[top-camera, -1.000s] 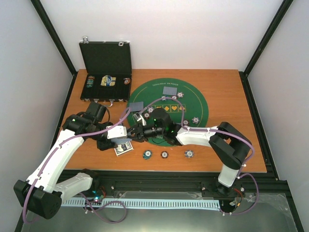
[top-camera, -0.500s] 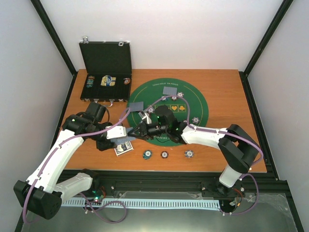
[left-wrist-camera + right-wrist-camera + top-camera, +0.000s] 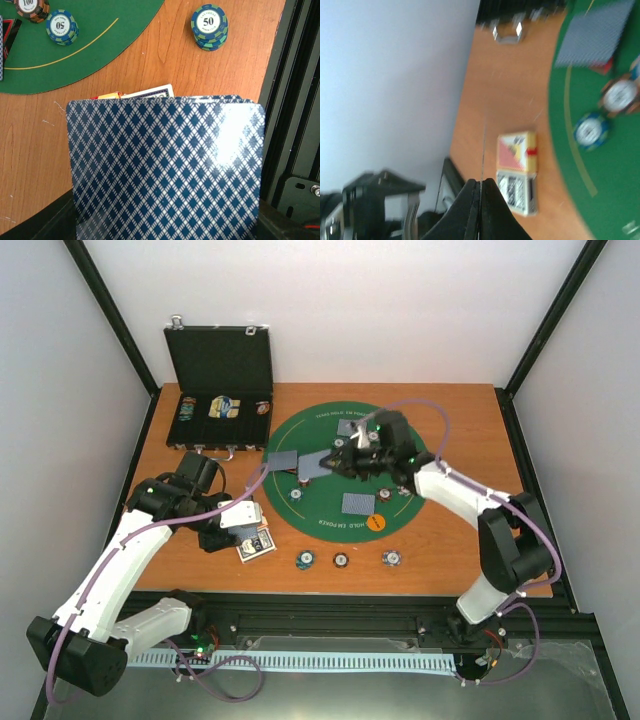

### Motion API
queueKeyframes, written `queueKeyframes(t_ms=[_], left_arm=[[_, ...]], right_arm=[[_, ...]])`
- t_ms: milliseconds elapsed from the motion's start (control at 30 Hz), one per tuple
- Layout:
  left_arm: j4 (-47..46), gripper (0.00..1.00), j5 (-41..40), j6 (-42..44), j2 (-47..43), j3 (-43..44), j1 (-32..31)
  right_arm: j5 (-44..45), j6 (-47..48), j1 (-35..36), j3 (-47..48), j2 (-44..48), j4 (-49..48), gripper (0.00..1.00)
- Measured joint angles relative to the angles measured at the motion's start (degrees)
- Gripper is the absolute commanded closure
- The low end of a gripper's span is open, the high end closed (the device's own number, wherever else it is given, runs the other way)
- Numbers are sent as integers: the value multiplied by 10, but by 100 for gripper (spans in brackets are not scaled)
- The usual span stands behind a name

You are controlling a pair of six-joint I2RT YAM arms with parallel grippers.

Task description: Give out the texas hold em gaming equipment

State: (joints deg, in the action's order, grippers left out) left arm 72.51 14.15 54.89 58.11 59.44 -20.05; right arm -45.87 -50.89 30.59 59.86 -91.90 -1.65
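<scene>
Card (image 3: 316, 466): held edgewise between the closed fingers of the right gripper (image 3: 333, 462), above the left half of the mat (image 3: 300, 515); from the wrist view only a thin edge line is seen, so the depth of the hold cannot be told. Deck (image 3: 165, 170): clamped back-up in the left gripper (image 3: 242, 518), above the box (image 3: 257, 545) at the near left of the table (image 3: 470, 440). Three cards are noted face-down: far card (image 3: 352, 427), left card (image 3: 283, 460) at the mat's rim, near card (image 3: 358, 503). Three chips (image 3: 341, 560) are noted on bare wood at the near edge, with a few more on the mat beside the cards. The case (image 3: 220, 360) stands open at the far left. The step is judged to be the dealing of the held card to a place on the mat. It is recommended that the card be lowered until nearly flat before release, so that it is not flipped face-up, and that it be set beside or squarely upon the intended card, not across a chip. The fingers should be opened only once the card is resting, then lifted straight up, since a thin card may cling to a pad and be dragged. The deck should be held level.
</scene>
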Motion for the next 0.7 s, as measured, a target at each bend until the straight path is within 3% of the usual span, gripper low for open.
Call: queueKeyframes(t_ms=[233,567,633,700], left_arm=[[5,84,2,0,0,0,0],[10,84,7,0,1,4,0],[9,84,7,0,1,4,0],[9,84,7,0,2,4,0]], right_arm=[[27,107,-111,196,-130,131,97],[117,205,-159,556,-430,325,96],[127,207,-162,613,-472,349,90],[133,206,-163,663,-508,367,77]])
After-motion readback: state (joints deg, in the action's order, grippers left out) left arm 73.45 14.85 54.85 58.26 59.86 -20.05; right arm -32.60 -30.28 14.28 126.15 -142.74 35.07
